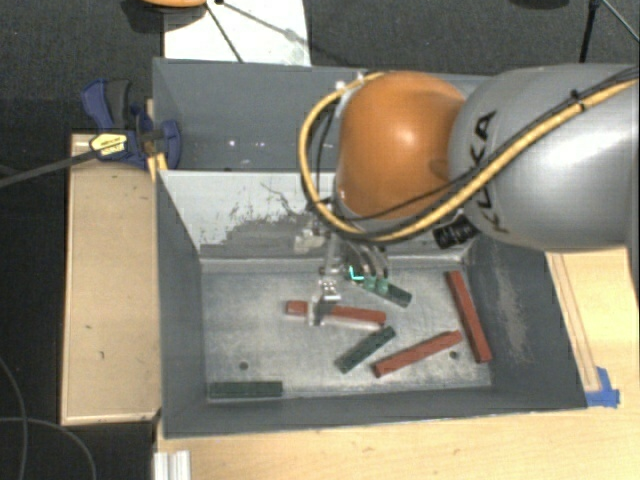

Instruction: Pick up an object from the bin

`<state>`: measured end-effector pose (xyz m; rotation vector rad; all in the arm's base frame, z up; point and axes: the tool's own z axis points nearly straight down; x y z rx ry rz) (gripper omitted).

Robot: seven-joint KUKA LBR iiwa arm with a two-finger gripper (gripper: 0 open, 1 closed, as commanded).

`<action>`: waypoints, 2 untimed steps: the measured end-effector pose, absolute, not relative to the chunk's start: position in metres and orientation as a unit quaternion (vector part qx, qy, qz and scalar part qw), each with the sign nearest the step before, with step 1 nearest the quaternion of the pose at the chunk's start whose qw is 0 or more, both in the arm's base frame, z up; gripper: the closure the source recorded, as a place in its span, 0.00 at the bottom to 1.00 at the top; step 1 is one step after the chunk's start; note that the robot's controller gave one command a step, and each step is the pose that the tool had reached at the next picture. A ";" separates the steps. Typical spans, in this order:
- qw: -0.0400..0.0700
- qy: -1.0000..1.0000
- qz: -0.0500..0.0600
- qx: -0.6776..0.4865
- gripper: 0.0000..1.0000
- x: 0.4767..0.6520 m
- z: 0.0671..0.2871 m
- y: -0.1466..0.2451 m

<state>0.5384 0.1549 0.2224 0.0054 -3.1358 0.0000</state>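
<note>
My gripper (325, 300) hangs under the orange dome, low over the middle of the bin floor. Its tip comes down on the left part of a flat red bar (340, 315) that lies crosswise there. A short dark green block (387, 291) lies just to the right of the gripper, next to a small green light on it. Below the red bar, a dark green bar (364, 349) lies at a slant.
A second red bar (417, 354) lies slanted at the front right, and a third red bar (468, 315) runs along the right wall. A dark green bar (245, 391) lies flat by the front left corner. The arm and its dome cover the back right of the bin.
</note>
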 end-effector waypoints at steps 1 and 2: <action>-0.001 -1.000 -0.001 0.000 0.00 0.540 0.227 0.154; -0.005 -1.000 -0.002 -0.014 0.00 0.551 0.176 0.142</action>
